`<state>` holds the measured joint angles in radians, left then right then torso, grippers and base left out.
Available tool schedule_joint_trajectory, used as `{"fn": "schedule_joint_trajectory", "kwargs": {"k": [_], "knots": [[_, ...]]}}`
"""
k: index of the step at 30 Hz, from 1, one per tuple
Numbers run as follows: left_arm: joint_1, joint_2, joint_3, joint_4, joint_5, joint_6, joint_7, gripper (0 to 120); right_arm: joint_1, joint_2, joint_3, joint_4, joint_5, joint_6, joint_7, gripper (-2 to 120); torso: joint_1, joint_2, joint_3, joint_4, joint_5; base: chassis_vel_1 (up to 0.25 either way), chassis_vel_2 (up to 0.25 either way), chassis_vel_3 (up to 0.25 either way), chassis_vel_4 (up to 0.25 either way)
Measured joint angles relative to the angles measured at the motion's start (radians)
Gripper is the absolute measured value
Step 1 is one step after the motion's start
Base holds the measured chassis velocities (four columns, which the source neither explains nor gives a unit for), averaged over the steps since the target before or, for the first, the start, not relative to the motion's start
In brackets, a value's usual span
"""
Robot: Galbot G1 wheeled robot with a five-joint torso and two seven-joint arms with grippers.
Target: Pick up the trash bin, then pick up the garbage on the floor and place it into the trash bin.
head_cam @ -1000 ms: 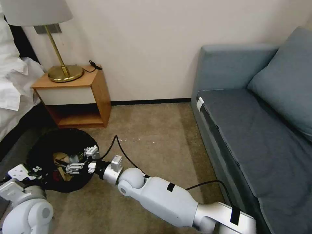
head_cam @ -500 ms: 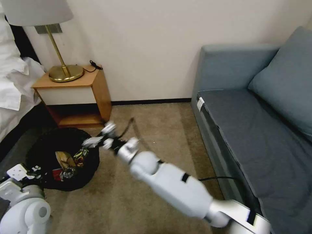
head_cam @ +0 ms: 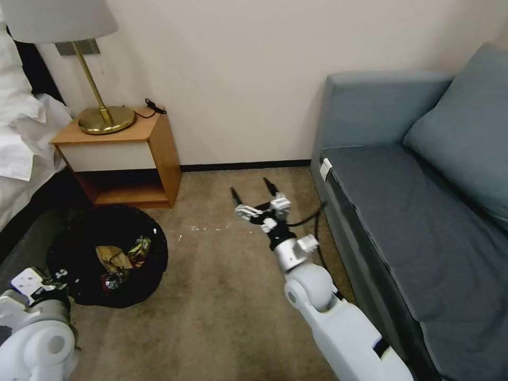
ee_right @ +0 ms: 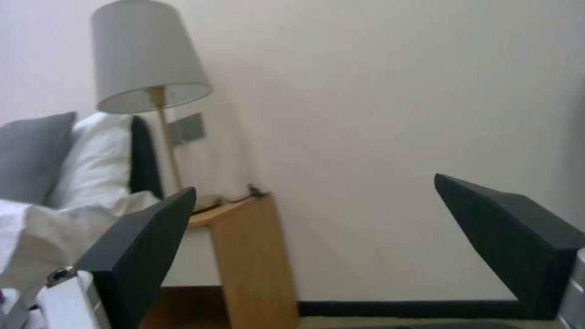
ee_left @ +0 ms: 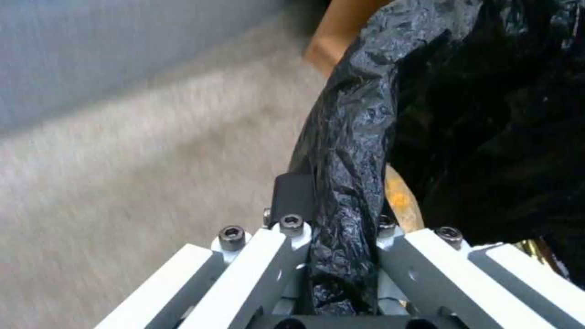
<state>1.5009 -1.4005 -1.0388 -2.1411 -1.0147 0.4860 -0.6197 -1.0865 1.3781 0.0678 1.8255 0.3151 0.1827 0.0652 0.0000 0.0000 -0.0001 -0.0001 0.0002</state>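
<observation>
The trash bin (head_cam: 79, 238), lined with a crinkly black bag, sits low on the carpet at the left. Garbage (head_cam: 123, 258) lies inside it: a tan paper piece and shiny wrappers. My left gripper (head_cam: 39, 279) is at the bin's near rim. In the left wrist view the left gripper (ee_left: 341, 219) is shut on a fold of the black bag (ee_left: 353, 128). My right gripper (head_cam: 250, 188) hovers over the carpet to the right of the bin, well apart from it, pointing at the wall. Its black fingers (ee_right: 140, 256) stand wide open with nothing between them.
A wooden nightstand (head_cam: 132, 159) with a brass lamp (head_cam: 103, 119) stands behind the bin. White bedding (head_cam: 21, 137) is at the far left. A blue-grey sofa (head_cam: 423, 211) runs along the right. Bare carpet (head_cam: 222, 307) lies between bin and sofa.
My right arm has pulled out from over the bin and swung right and up to mid-carpet. The left gripper has stayed on the bin's rim.
</observation>
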Motion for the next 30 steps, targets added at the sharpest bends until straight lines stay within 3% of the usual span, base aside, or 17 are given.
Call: {"fn": "schedule_joint_trajectory", "kwargs": {"k": [1, 2, 4, 7, 15, 20, 21, 24, 28, 29, 30], "knots": [[-0.005, 0.000, -0.005, 0.009, -0.057, -0.001, -0.029, 4, -0.027, 0.007, 0.019, 0.021, -0.013, 0.000, 0.001, 100, 0.000, 0.000, 0.000, 0.0000, 0.0002, 0.000, 0.000, 0.000, 0.000], [-0.005, 0.000, -0.005, 0.009, -0.057, -0.001, -0.029, 4, -0.027, 0.007, 0.019, 0.021, -0.013, 0.000, 0.001, 100, 0.000, 0.000, 0.000, 0.0000, 0.0002, 0.000, 0.000, 0.000, 0.000], [-0.026, -0.002, -0.011, 0.059, -0.250, -0.013, -0.145, 4, -0.122, 0.023, 0.063, 0.103, -0.041, -0.003, 0.007, 100, 0.000, 0.000, 0.000, 0.0001, 0.0000, 0.000, 0.000, 0.000, 0.000], [-0.042, -0.006, -0.008, 0.105, -0.278, -0.038, -0.208, 4, -0.172, 0.019, 0.087, 0.146, -0.059, -0.038, 0.009, 100, 0.000, 0.000, 0.000, 0.0000, -0.0002, 0.000, 0.000, 0.000, 0.000], [-0.047, 0.007, 0.007, 0.217, -0.207, -0.078, -0.222, 4, -0.222, 0.008, 0.099, 0.190, -0.064, -0.091, 0.016, 100, 0.000, 0.000, 0.000, 0.0003, -0.0003, 0.000, 0.000, 0.000, 0.000], [-0.040, 0.005, 0.013, 0.213, -0.203, -0.076, -0.213, 7, -0.224, 0.012, 0.095, 0.191, -0.063, -0.096, 0.016, 100, 0.000, 0.000, 0.000, 0.0002, -0.0003, 0.000, 0.000, 0.000, 0.000], [-0.030, 0.002, 0.017, 0.201, -0.192, -0.076, -0.200, 16, -0.226, 0.013, 0.093, 0.191, -0.063, -0.098, 0.016, 100, 0.000, 0.000, 0.000, 0.0002, 0.0000, 0.000, 0.000, 0.000, 0.000], [-0.021, -0.002, 0.018, 0.190, -0.179, -0.076, -0.197, 22, -0.230, 0.013, 0.093, 0.192, -0.063, -0.098, 0.016, 100, 0.000, 0.000, 0.000, 0.0001, -0.0002, 0.000, 0.000, 0.000, 0.000], [0.017, -0.013, 0.027, 0.143, -0.081, -0.106, -0.174, 38, -0.240, 0.008, 0.092, 0.196, -0.061, -0.097, 0.015, 100, 0.000, 0.000, 0.000, 0.0000, -0.0003, 0.000, 0.000, 0.000, 0.000], [0.056, -0.020, 0.031, 0.110, 0.070, -0.173, -0.110, 44, -0.243, 0.005, 0.093, 0.196, -0.059, -0.089, 0.016, 100, 0.000, 0.000, 0.000, 0.0001, -0.0001, 0.000, 0.000, 0.000, 0.000], [0.056, -0.020, 0.031, 0.110, 0.070, -0.173, -0.110, 44, -0.243, 0.005, 0.093, 0.196, -0.059, -0.089, 0.016, 100, 0.000, 0.000, 0.000, 0.0001, -0.0001, 0.000, 0.000, 0.000, 0.000]]}}
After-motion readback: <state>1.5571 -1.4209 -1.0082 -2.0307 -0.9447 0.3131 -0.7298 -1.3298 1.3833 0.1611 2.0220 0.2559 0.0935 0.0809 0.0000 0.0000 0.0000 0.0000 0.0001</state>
